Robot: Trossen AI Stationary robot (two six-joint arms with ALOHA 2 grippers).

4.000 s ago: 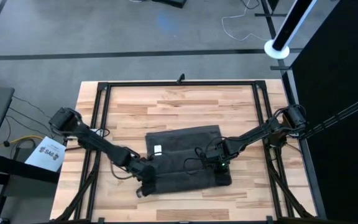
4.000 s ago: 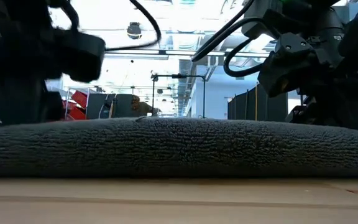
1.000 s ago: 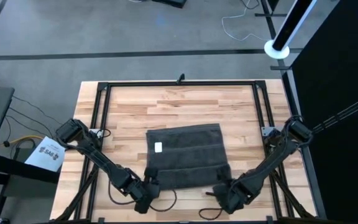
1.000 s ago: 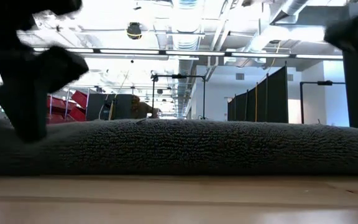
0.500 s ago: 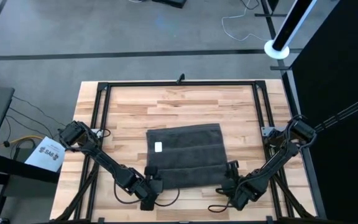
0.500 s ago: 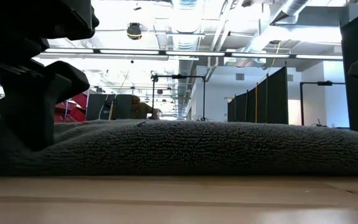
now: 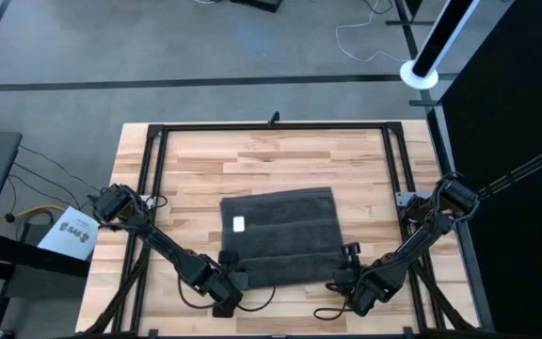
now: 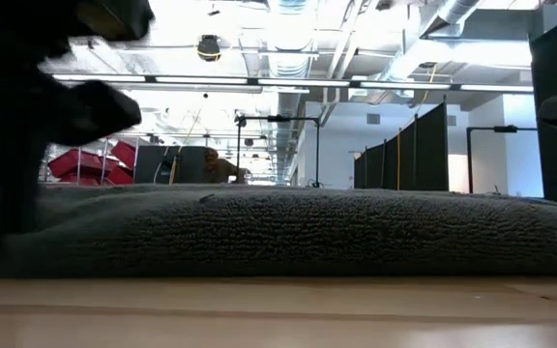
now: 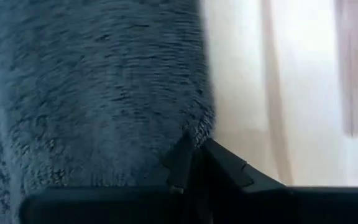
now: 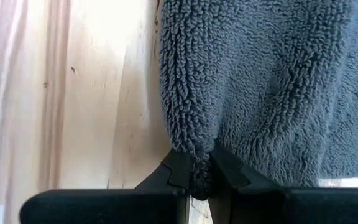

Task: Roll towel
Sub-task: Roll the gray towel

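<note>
Charcoal terry, the towel lies flat in the middle of the wooden table, its white label near the left edge and faint fold lines running left to right across it. The left gripper sits at the towel's near left corner; in its wrist view the fingers are pinched narrow on the corner's pile. The right gripper is at the near right corner, fingers nipped together on a pinch of cloth. From table height the towel's near edge seems to lie level, though the dark blur at the left hides that corner
</note>
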